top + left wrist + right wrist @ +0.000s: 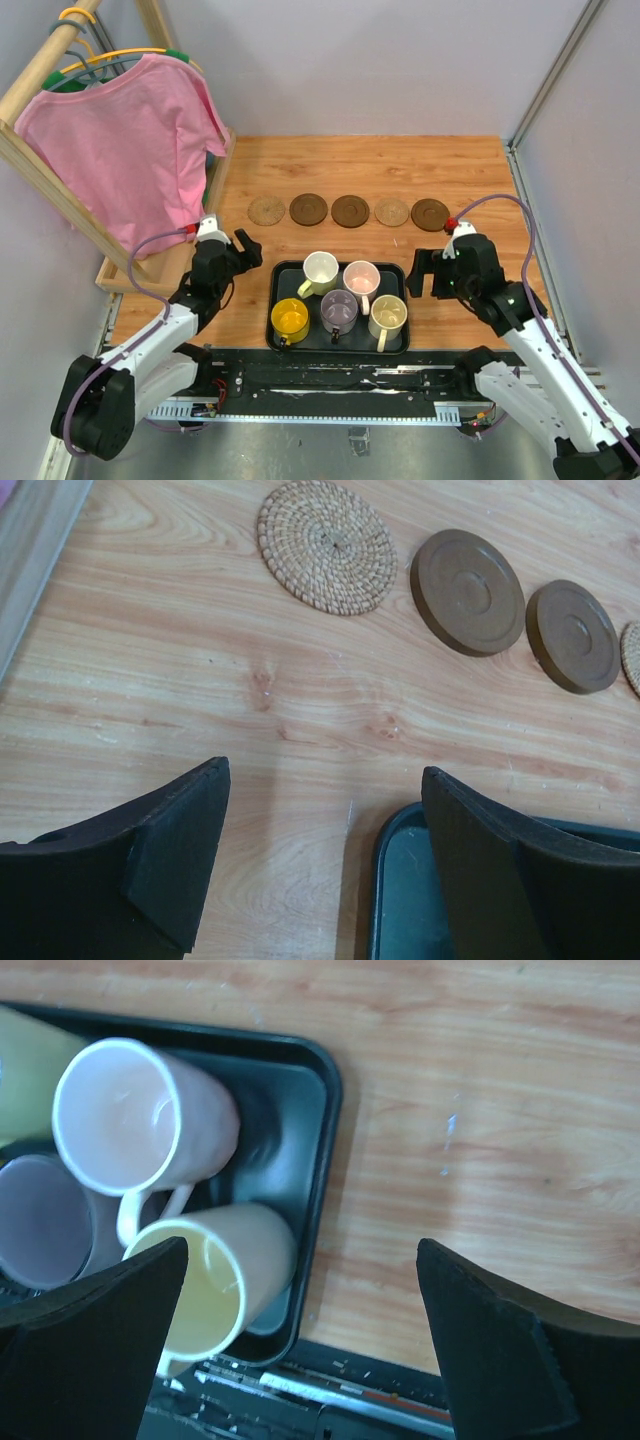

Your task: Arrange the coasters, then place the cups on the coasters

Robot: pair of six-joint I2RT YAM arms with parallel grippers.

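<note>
1. Top external: high over the near edge, looking down and forward across the whole tabletop [470, 170]; farthest view.
2. Left wrist: low, close, tilted forward past own jaws; catches tray [400, 885] corner and left end of coaster row [328, 545].
3. Right wrist: close, nearly straight down between own jaws onto tray's right end and cups [140, 1120].
4. Shared: tray in all three; coaster row in top external and left wrist.

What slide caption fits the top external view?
Coasters in a row beyond a tray of five mugs; left end effector and right end effector open.
</note>
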